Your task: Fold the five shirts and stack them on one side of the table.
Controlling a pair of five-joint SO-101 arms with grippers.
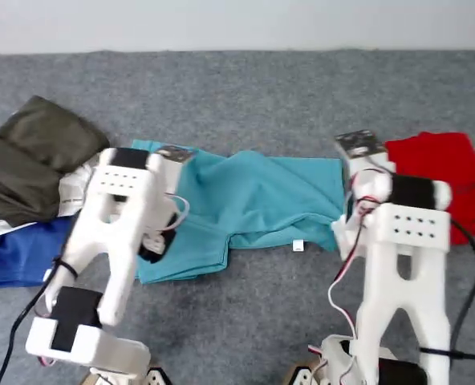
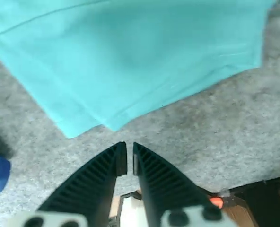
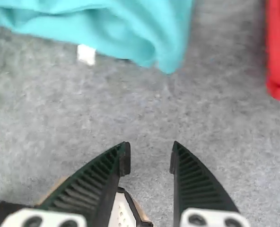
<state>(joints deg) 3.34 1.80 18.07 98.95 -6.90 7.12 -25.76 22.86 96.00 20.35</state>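
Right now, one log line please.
left gripper shut, empty | right gripper open, empty | teal fabric shirt crumpled mid-table | red fabric shirt on right side

I log five shirt colours, all plain except the white, with a bit of dark print visible. The teal shirt [image 1: 253,200] is uniform and has one small white tag [image 1: 298,245]. The red shirt [image 1: 446,172] is solid. The olive shirt [image 1: 29,152] is dark and unpatterned. I also note a white shirt [image 1: 75,191] and a royal blue shirt [image 1: 17,249]. The table covering [image 1: 261,88] is mottled grey. The left arm [image 1: 117,216] and right arm [image 1: 406,241] are white. The left gripper [image 2: 126,158] and right gripper [image 3: 148,158] have black ribbed fingers.
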